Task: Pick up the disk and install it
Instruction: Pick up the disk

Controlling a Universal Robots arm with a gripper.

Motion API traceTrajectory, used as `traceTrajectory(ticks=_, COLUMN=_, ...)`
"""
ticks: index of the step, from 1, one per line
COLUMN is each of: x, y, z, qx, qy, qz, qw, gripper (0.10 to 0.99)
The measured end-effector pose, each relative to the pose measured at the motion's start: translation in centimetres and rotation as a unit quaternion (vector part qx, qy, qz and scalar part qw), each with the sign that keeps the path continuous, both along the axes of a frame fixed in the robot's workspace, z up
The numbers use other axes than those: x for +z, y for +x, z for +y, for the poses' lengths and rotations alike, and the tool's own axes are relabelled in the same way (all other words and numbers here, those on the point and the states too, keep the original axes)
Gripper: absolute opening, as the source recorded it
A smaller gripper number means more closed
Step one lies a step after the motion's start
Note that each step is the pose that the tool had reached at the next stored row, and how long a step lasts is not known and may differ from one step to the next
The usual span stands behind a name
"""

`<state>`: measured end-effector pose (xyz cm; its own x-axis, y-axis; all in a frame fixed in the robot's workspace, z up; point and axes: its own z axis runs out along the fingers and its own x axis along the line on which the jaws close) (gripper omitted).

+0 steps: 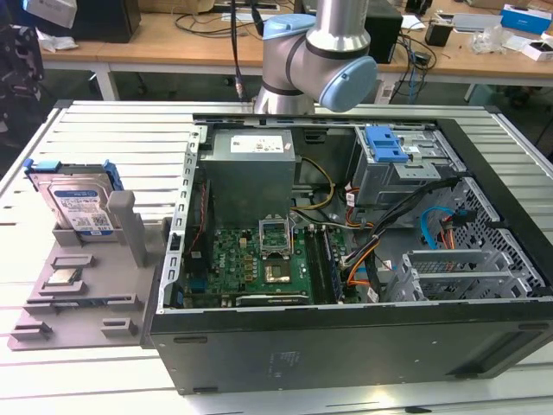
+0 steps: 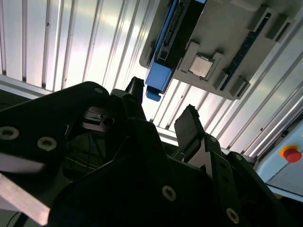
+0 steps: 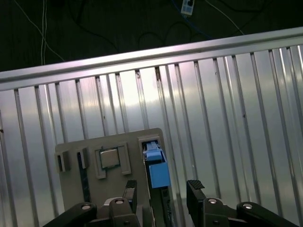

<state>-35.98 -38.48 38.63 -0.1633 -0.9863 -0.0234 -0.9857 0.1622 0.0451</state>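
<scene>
Disk (image 3: 157, 165) is not in the jaws: gripper (image 3: 162, 191) hangs over it w/ both fingers (image 3: 130, 194) spread apart and nothing clamped; in both wrist views the disk's blue bracket end shows in the gap between the fingertips but further off, not touching them; same in the second wrist view, gripper (image 2: 163, 106) wide, disk (image 2: 165, 47) beyond it.

Disk stands on edge in a slot of a grey holder (image 3: 118, 139), label side facing the exterior cam; next to it in the holder a small square chip (image 3: 110, 158) lies flat in its own pocket, approx. level w/ the bracket end; chip (image 2: 201, 66) just beside the disk in the second wrist view too.

Exterior view: disk (image 1: 82, 203) at 9 o'clock from the open PC case (image 1: 346, 337), well apart from it; chip (image 1: 62, 278) at 6 o'clock from the disk; a grey post (image 1: 121, 225) of the holder (image 1: 86, 294) at 3 o'clock from the disk, just beside it; holder rests on a ribbed metal table (image 1: 112, 147).

Inside the case: board (image 1: 259, 259) near centre, PSU (image 1: 251, 169) at 12 o'clock from it, drive bay w/ blue latch (image 1: 384, 145) at 2 o'clock; arm (image 1: 320, 52) rises at 12 o'clock behind the case; red stop button (image 2: 290, 153) at the table's edge in the second wrist view.
</scene>
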Motion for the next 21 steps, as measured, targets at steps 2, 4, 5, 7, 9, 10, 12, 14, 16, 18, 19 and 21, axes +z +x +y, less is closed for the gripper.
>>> traceTrajectory(ticks=2, x=-0.21, y=0.00, z=0.00, qx=0.000, qy=0.0000, qz=0.0000, qw=1.0000, gripper=0.541)
traceTrajectory(ticks=4, x=-0.38, y=0.00, z=0.00, qx=0.000, qy=0.0000, qz=0.0000, qw=1.0000, gripper=0.541)
traceTrajectory(ticks=5, x=-0.47, y=0.00, z=0.00, qx=0.000, qy=0.0000, qz=0.0000, qw=1.0000, gripper=0.541)
traceTrajectory(ticks=7, x=-0.63, y=0.00, z=0.00, qx=0.000, qy=0.0000, qz=0.0000, qw=1.0000, gripper=0.541)
traceTrajectory(ticks=9, x=-0.79, y=0.00, z=0.00, qx=0.000, qy=0.0000, qz=0.0000, qw=1.0000, gripper=0.541)
traceTrajectory(ticks=10, x=-0.85, y=0.00, z=0.00, qx=0.000, qy=0.0000, qz=0.0000, qw=1.0000, gripper=0.541)
traceTrajectory(ticks=12, x=-1.02, y=0.00, z=0.00, qx=0.000, qy=0.0000, qz=0.0000, qw=1.0000, gripper=0.541)
traceTrajectory(ticks=14, x=-1.18, y=0.00, z=0.00, qx=0.000, qy=0.0000, qz=0.0000, qw=1.0000, gripper=0.541)
traceTrajectory(ticks=16, x=-1.29, y=0.00, z=0.00, qx=0.000, qy=0.0000, qz=0.0000, qw=1.0000, gripper=0.541)
traceTrajectory(ticks=18, x=-1.48, y=0.00, z=0.00, qx=0.000, qy=0.0000, qz=0.0000, qw=1.0000, gripper=0.541)
traceTrajectory(ticks=19, x=-1.52, y=0.00, z=0.00, qx=0.000, qy=0.0000, qz=0.0000, qw=1.0000, gripper=0.541)
traceTrajectory(ticks=21, x=-1.69, y=0.00, z=0.00, qx=0.000, qy=0.0000, qz=0.0000, qw=1.0000, gripper=0.541)
